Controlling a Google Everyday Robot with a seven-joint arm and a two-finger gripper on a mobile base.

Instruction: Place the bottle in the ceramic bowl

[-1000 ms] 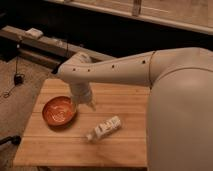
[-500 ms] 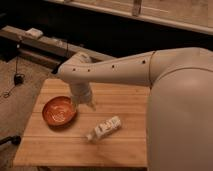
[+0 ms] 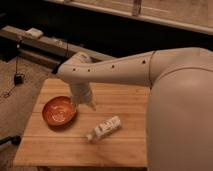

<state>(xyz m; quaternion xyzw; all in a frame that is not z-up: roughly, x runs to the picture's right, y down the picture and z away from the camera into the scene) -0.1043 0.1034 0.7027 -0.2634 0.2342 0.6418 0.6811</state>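
Hanging just beside the bowl (image 3: 59, 111) is the gripper (image 3: 85, 103) — partly open. The bottle (image 3: 105, 128) is laid on its side on the wooden tabletop (image 3: 60, 150), near the bowl — apart from it.

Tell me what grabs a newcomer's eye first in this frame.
The bulky white arm fills the right side of the view, its gripper hanging by the right rim of the orange-red ceramic bowl on the wooden table. The small bottle lies on its side further right, apart from the gripper.

Bulky off-white arm (image 3: 115, 70), small dark dots along it, pale end effector (image 3: 83, 103) beside the ceramic bowl (image 3: 54, 114)
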